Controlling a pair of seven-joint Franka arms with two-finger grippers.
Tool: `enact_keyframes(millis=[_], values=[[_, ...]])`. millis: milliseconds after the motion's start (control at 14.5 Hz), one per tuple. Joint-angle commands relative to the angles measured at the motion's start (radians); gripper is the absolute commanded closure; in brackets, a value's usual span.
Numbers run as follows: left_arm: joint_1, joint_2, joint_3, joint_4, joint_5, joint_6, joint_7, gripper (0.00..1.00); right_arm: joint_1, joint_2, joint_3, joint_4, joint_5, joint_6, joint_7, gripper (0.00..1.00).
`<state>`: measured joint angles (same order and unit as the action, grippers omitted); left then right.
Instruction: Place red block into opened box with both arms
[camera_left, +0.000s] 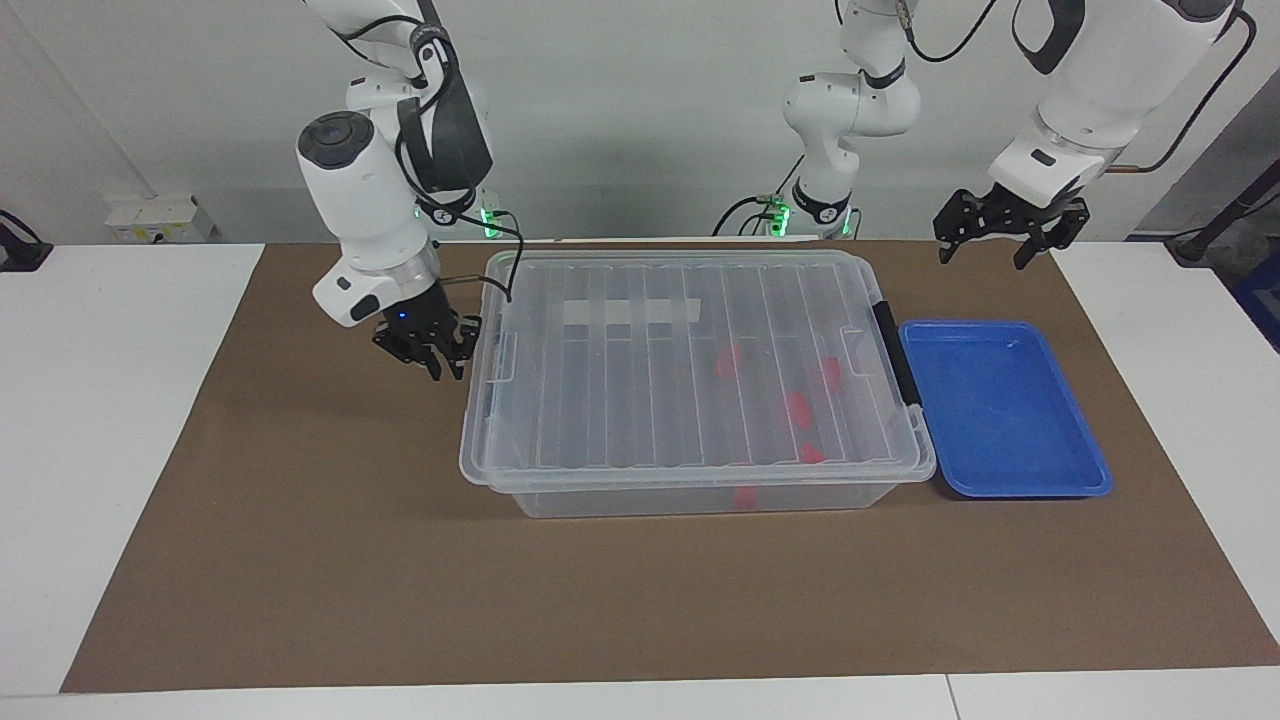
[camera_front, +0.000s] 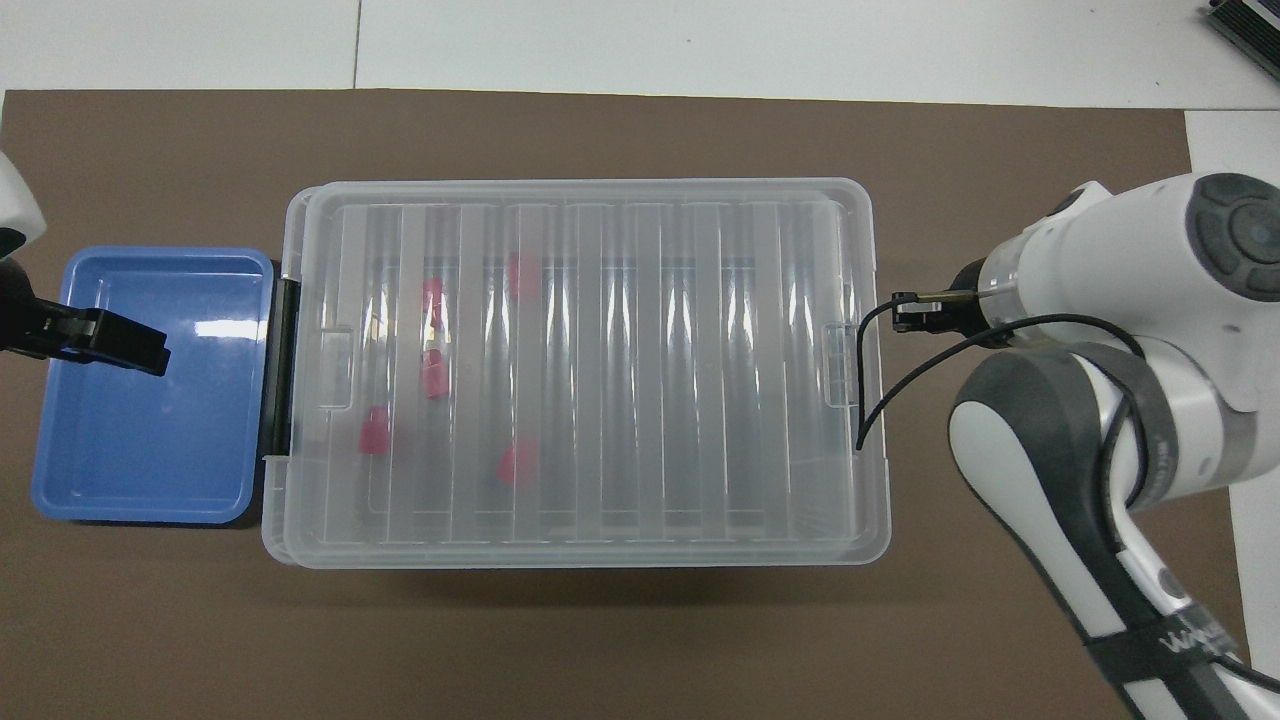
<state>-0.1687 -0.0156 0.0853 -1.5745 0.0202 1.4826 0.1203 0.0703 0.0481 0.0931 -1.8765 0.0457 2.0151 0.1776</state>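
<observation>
The box (camera_left: 690, 385) (camera_front: 575, 370) stands mid-table with its ribbed clear lid lying flat on it. Several red blocks (camera_left: 797, 408) (camera_front: 433, 297) show through the lid, in the half toward the left arm's end. A black latch handle (camera_left: 895, 352) (camera_front: 281, 365) runs along that end. My right gripper (camera_left: 427, 350) hangs just off the box's other end, a small gap from the rim, open and holding nothing. In the overhead view it shows at the wrist's end. High over the blue tray's robot-side edge, my left gripper (camera_left: 1003, 242) waits open and empty.
A shallow blue tray (camera_left: 1003, 405) (camera_front: 150, 385) sits against the box at the left arm's end, nothing in it. Brown paper (camera_left: 400, 580) covers the table. A black cable (camera_front: 880, 360) from the right wrist hangs over the box's end.
</observation>
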Motion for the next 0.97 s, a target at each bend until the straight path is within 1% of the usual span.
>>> enact_keyframes(millis=[0,207,276,345,414,552,691,898], values=[[-0.005,-0.020,0.002,-0.015,0.021,-0.008,-0.008,0.00,-0.009,-0.053,-0.045,0.029,0.005,-0.085,-0.046,0.00],[-0.005,-0.020,0.002,-0.015,0.021,-0.008,-0.008,0.00,-0.006,-0.063,-0.098,0.104,-0.012,-0.191,-0.044,0.00],[-0.005,-0.020,0.002,-0.015,0.021,-0.008,-0.008,0.00,-0.003,-0.062,-0.123,0.134,-0.039,-0.225,-0.044,0.00],[-0.005,-0.020,0.002,-0.015,0.021,-0.008,-0.008,0.00,0.021,-0.062,-0.157,0.166,-0.058,-0.257,-0.044,0.00],[-0.005,-0.020,0.002,-0.015,0.021,-0.008,-0.008,0.00,0.038,-0.059,-0.200,0.195,-0.055,-0.303,-0.040,0.00],[-0.005,-0.020,0.002,-0.015,0.021,-0.008,-0.008,0.00,0.052,-0.054,-0.236,0.247,-0.041,-0.379,-0.038,0.00],[-0.005,-0.020,0.002,-0.015,0.021,-0.008,-0.008,0.00,0.065,-0.039,-0.292,0.313,-0.038,-0.452,-0.043,0.00],[-0.005,-0.020,0.002,-0.015,0.021,-0.008,-0.008,0.00,0.062,-0.044,-0.322,0.298,-0.036,-0.461,-0.047,0.00]])
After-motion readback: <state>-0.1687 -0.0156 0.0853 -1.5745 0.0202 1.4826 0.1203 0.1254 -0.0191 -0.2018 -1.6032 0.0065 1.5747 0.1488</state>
